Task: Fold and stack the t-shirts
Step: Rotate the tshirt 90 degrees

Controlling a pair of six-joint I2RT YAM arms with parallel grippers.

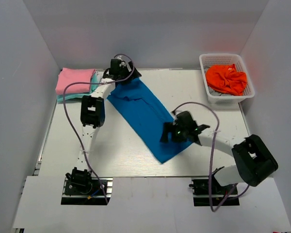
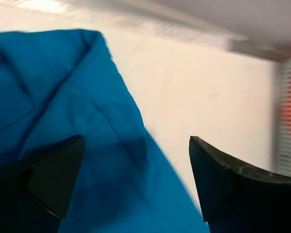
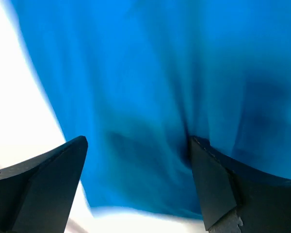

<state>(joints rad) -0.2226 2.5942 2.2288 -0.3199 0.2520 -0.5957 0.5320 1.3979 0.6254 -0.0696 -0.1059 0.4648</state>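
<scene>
A bright blue t-shirt (image 1: 145,114) lies as a long folded strip running diagonally from the far left toward the near middle of the table. My left gripper (image 1: 123,73) is open over its far end; the left wrist view shows blue fabric (image 2: 63,111) below the spread fingers. My right gripper (image 1: 169,133) is open over the near end; blue fabric (image 3: 160,87) fills the right wrist view. A folded pink shirt (image 1: 75,80) lies on a pale teal one (image 1: 94,82) at the far left. An orange-red shirt (image 1: 227,78) sits crumpled in the basket.
A white lattice basket (image 1: 206,87) stands at the far right corner. White walls close in the table on three sides. The arm bases (image 1: 82,182) sit at the near edge.
</scene>
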